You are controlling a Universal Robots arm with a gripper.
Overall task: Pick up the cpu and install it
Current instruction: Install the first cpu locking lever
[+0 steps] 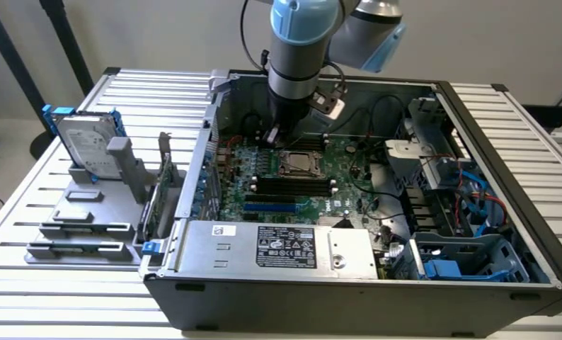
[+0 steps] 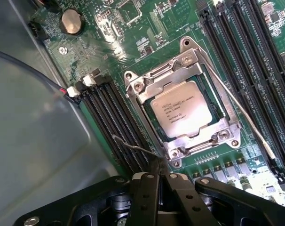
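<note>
The claw was seen pinched fully closed with nothing held, parked just beside the thin socket lever; beyond it, the cpu was already sat flat in the socket, about mid motherboard; guess is the lever was being worked, so it should probably be pushed slow and steady, cpu top left untouched; one bank of memory slots lay right beside the claw, the other further off.

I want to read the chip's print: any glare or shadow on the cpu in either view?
Wrist view: the cpu is evenly lit, no glare; glints sit on the socket frame around it. Exterior view: no glare either; the case is dim inside.
</note>
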